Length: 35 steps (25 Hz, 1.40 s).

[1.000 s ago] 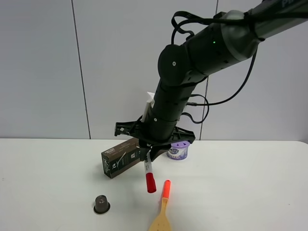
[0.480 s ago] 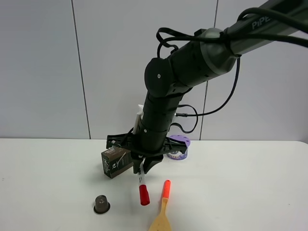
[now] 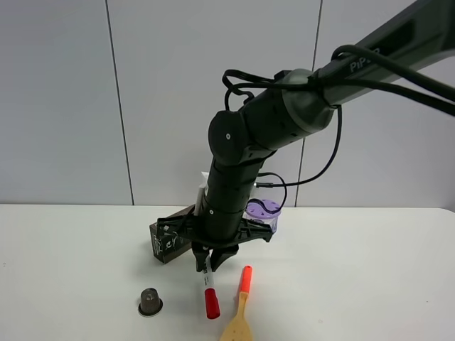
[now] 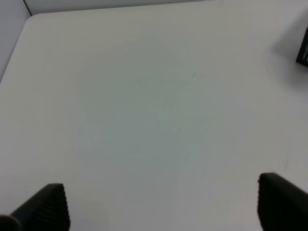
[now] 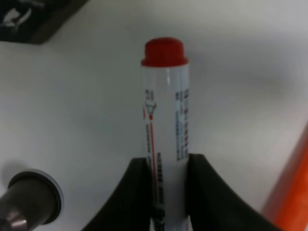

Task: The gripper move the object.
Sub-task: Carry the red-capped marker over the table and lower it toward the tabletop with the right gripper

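The marker pen is judged to be light and stiff. Its smooth plastic barrel is likely to be slippery between hard fingers. It is best taken on the white barrel rather than on the cap, which could be pulled off. A hold near the middle would be expected to limit swinging. A firm pinch is thought to be tolerated, since nothing about it looks fragile.

In the right wrist view, the marker pen is seen as a slim white cylinder. Fine printing and a red line run along its length, and it is closed by a red plug at the far end.

The right tool is closed narrowly on the barrel near its middle, so a good length of it stands above the fingers and the cap hangs below them. The pen is held steeply tilted with the cap downward, low over the counter. It lies between a dark coffee capsule and an orange-handled wooden spatula. A dark box and a purple-lidded tub are seen behind. Whether the cap touches the counter cannot be told.

The left tool is spread wide, with nothing held between its fingers and only bare counter beneath it.
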Each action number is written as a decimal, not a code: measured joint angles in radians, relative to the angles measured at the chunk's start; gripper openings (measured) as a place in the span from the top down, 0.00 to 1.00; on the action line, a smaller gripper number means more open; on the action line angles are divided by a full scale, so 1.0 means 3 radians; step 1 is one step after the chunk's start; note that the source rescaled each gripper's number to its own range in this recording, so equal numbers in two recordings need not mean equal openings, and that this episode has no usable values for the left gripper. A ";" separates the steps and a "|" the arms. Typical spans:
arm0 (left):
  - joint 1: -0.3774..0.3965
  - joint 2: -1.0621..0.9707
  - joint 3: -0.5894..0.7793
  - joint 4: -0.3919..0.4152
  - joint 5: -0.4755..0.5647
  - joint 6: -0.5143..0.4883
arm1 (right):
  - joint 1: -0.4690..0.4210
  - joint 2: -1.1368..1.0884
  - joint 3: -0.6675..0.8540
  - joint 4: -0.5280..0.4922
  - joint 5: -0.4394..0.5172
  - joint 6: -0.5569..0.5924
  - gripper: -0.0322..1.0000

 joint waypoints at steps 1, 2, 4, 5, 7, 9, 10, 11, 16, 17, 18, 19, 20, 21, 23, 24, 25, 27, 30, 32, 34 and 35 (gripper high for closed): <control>0.0000 0.0000 0.0000 0.0000 0.0000 0.0000 | 0.0004 0.0000 0.0000 0.0011 -0.0019 0.0000 0.97; 0.0000 0.0000 0.0000 0.0000 0.0000 0.0000 | 0.0004 0.0000 0.0000 0.0031 -0.0041 0.0000 0.97; 0.0000 0.0000 0.0000 0.0000 0.0000 0.0000 | 0.0004 0.0000 0.0000 0.0031 -0.0069 0.0000 0.97; 0.0000 0.0000 0.0000 0.0000 0.0000 0.0000 | 0.0004 0.0003 0.0000 0.0051 -0.0075 0.0000 0.97; 0.0000 0.0000 0.0000 0.0000 0.0000 0.0000 | 0.0004 0.0019 0.0000 0.0051 -0.0092 0.0000 0.97; 0.0000 0.0000 0.0000 0.0000 0.0000 0.0000 | 0.0004 0.0047 0.0000 0.0051 -0.0092 0.0000 0.97; 0.0000 0.0000 0.0000 0.0000 0.0000 0.0000 | 0.0004 0.0067 0.0000 0.0051 -0.0092 0.0004 0.97; 0.0000 0.0000 0.0000 0.0000 0.0000 0.0000 | 0.0004 0.0073 0.0000 0.0053 -0.0096 0.0007 0.97; 0.0000 0.0000 0.0000 -0.0003 0.0000 0.0000 | 0.0004 0.0073 0.0000 0.0053 -0.0164 0.0007 0.97; 0.0000 0.0000 0.0000 -0.0003 0.0000 0.0000 | 0.0004 0.0075 0.0000 0.0053 -0.0164 0.0007 0.97; 0.0000 0.0000 0.0000 -0.0003 0.0000 0.0000 | 0.0004 0.0075 0.0000 0.0053 -0.0164 0.0007 0.97; 0.0000 0.0000 0.0000 -0.0003 0.0000 0.0000 | 0.0004 0.0076 0.0000 0.0053 -0.0164 0.0007 0.97; 0.0000 0.0000 0.0000 -0.0003 0.0000 0.0000 | 0.0004 0.0079 0.0000 0.0053 -0.0164 0.0007 0.97; 0.0000 0.0000 0.0000 -0.0003 0.0000 0.0000 | 0.0004 0.0087 0.0000 0.0053 -0.0164 0.0007 0.97; 0.0000 0.0000 0.0000 -0.0003 0.0000 0.0000 | 0.0004 0.0105 0.0000 0.0065 -0.0165 0.0007 0.97; 0.0000 0.0000 0.0000 -0.0003 0.0000 0.0000 | 0.0004 0.0121 0.0000 0.0069 -0.0165 0.0007 0.97; 0.0000 0.0000 0.0000 -0.0003 0.0000 0.0000 | 0.0004 0.0137 0.0000 0.0073 -0.0165 0.0007 0.97; 0.0000 0.0000 0.0000 -0.0003 0.0000 0.0000 | 0.0004 0.0146 0.0000 0.0075 -0.0161 0.0007 0.97; 0.0000 0.0000 0.0000 -0.0003 0.0000 0.0000 | 0.0004 0.0146 0.0000 0.0075 -0.0154 0.0007 0.97; 0.0000 0.0000 0.0000 -0.0003 0.0000 0.0000 | 0.0004 0.0146 0.0000 0.0075 -0.0154 0.0007 0.97; 0.0000 0.0000 0.0000 -0.0003 0.0000 0.0000 | 0.0004 0.0146 0.0000 0.0075 -0.0154 0.0007 0.97; 0.0000 0.0000 0.0000 -0.0003 0.0000 0.0000 | 0.0004 0.0146 0.0000 0.0075 -0.0154 0.0007 0.97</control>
